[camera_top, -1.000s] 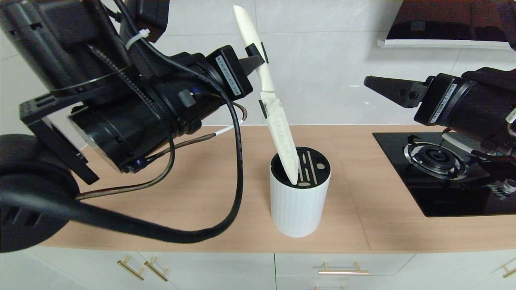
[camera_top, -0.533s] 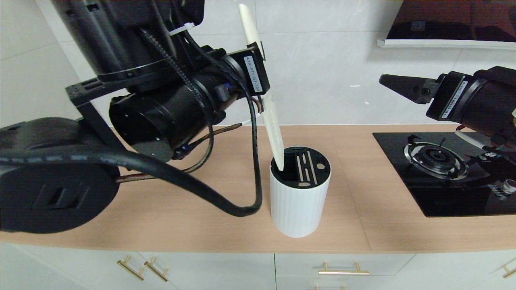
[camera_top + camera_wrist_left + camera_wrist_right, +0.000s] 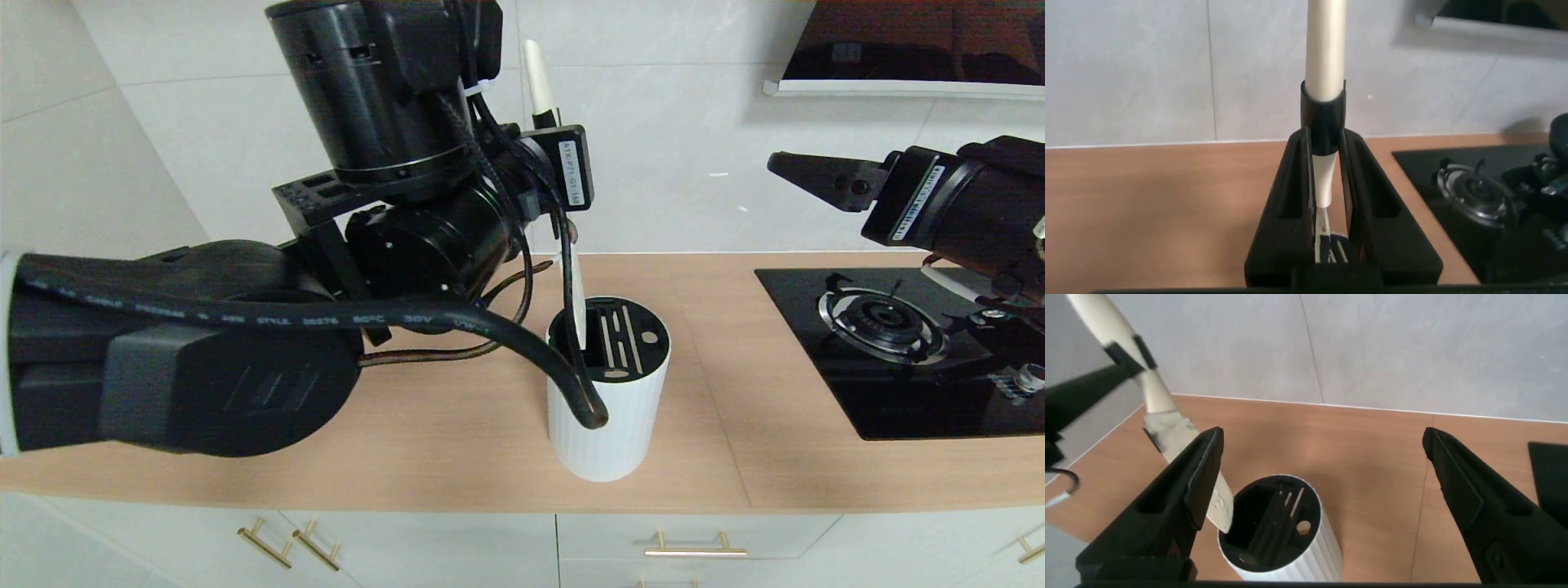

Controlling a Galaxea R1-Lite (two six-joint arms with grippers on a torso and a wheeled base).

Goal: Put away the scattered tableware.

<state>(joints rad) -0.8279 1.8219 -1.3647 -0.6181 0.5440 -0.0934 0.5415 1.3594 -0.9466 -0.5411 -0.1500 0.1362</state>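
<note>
Leftward first: pale wood table (image 3: 441, 425), with brass drawer handles (image 3: 286, 543) under its front edge. Across that stretch, a thick black cable (image 3: 490, 327) sagging from the left arm and ending in a loop in the air in front of the holder (image 3: 608, 425), masking part of its rim from the head view.

Above the holder, the left claw (image 3: 545, 122), pinching the knife (image 3: 535, 77) by its handle, a black pad on either side of the shaft. Knife nearly upright, leaning slightly, blade down, tip dipped into the wide opening on the left of the holder's dark top. How deep it goes, impossible to tell. Just beside that opening, narrow slots (image 3: 618, 335) and a small round hole.

Knife itself: cream from handle to blade, slim rounded handle, dimpled blade with greyish marks near the heel. Holder: white, ribbed, a plain cylinder standing a little back from the table's front edge.

Further right, a bare strip of table between holder and stove (image 3: 939, 400), with a steel burner (image 3: 882, 322) set in black glass. Above the stove, the right claw (image 3: 804, 171), spread wide, gripping nothing, pointed toward the holder and well apart from it, open air between. In the top right corner, a dark hood (image 3: 898, 41) against the white tiled wall.
</note>
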